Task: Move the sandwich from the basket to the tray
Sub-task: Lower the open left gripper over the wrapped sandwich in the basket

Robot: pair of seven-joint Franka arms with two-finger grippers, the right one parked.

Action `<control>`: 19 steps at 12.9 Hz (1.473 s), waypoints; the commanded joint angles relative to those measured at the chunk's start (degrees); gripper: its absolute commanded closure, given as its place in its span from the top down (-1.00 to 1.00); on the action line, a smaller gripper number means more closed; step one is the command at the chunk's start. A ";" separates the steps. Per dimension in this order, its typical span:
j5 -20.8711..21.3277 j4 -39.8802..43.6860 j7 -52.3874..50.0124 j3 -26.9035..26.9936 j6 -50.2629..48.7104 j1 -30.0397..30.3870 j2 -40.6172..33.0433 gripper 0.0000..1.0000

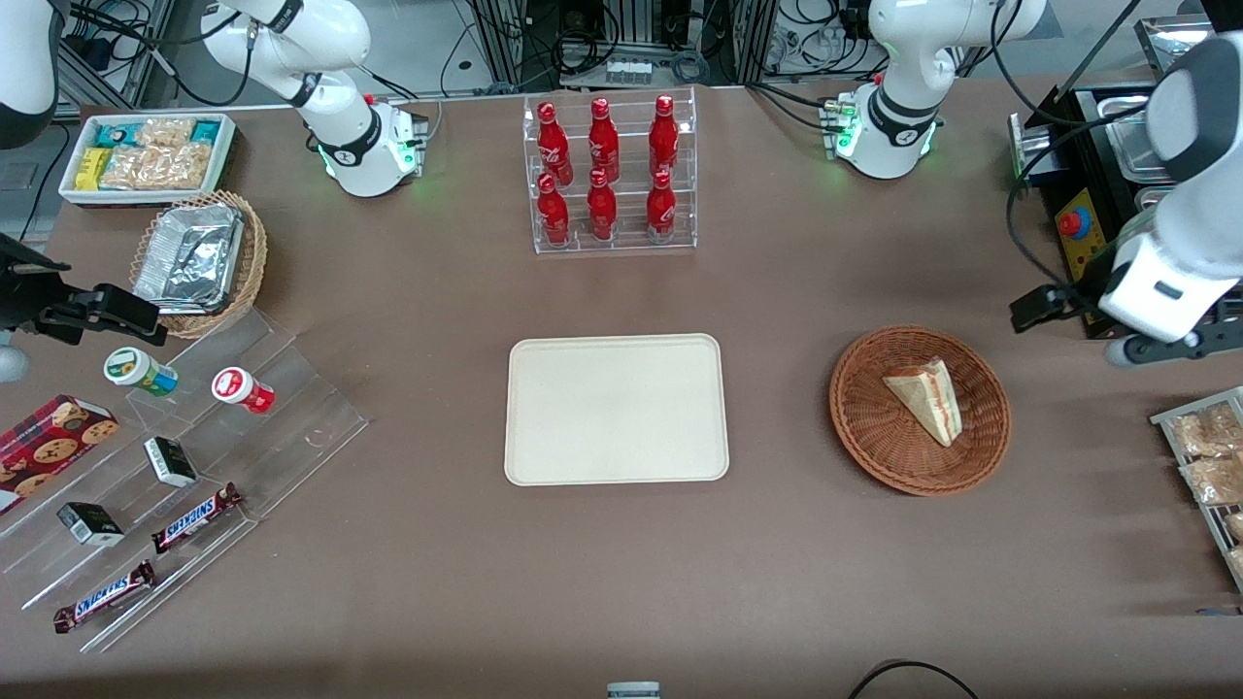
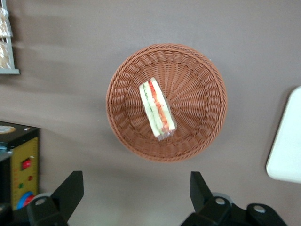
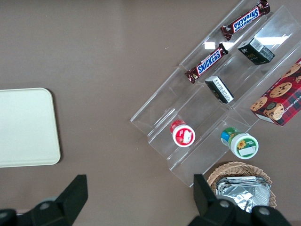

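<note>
My left wrist camera looks straight down on the basket (image 2: 166,102) and shows the sandwich's (image 2: 157,109) red and green filling along its cut edge; the front view shows mainly its pale bread face (image 1: 925,396). Only the front view gives me the whole tray (image 1: 617,409), lying bare between the basket (image 1: 920,410) and the parked arm's end of the table; the wrist camera catches just one rounded corner of it (image 2: 286,146).

The sandwich lies in the middle of the basket, untouched. My gripper (image 2: 136,197) hangs above the table with its two fingers (image 2: 70,189) spread wide, holding nothing, beside the basket rather than over it. In the front view the arm reaches in from the working arm's end, the gripper (image 1: 1175,351) just beside a black control box (image 1: 1092,218).

Six red bottles (image 1: 604,170) stand in a clear rack farther from the front camera than the tray. A wire rack of snack packets (image 1: 1207,456) lies at the working arm's end. Toward the parked arm's end are a clear stepped stand (image 1: 184,476) with Snickers bars (image 1: 197,517) and two small tubs (image 1: 243,389), a cookie box (image 1: 49,449), a foil-lined basket (image 1: 199,260) and a white bin of snacks (image 1: 148,155). Nothing lies between basket and tray.
</note>
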 commanded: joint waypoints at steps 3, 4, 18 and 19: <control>0.59 -10.02 -8.09 -0.32 12.36 -0.65 -0.87 1.00; 0.60 -11.61 -9.58 -0.32 14.74 -0.65 -0.61 1.00; 0.86 -20.06 -29.46 -0.50 33.49 -2.40 9.32 1.00; 0.86 -20.24 -29.54 -0.50 33.49 -2.49 10.02 1.00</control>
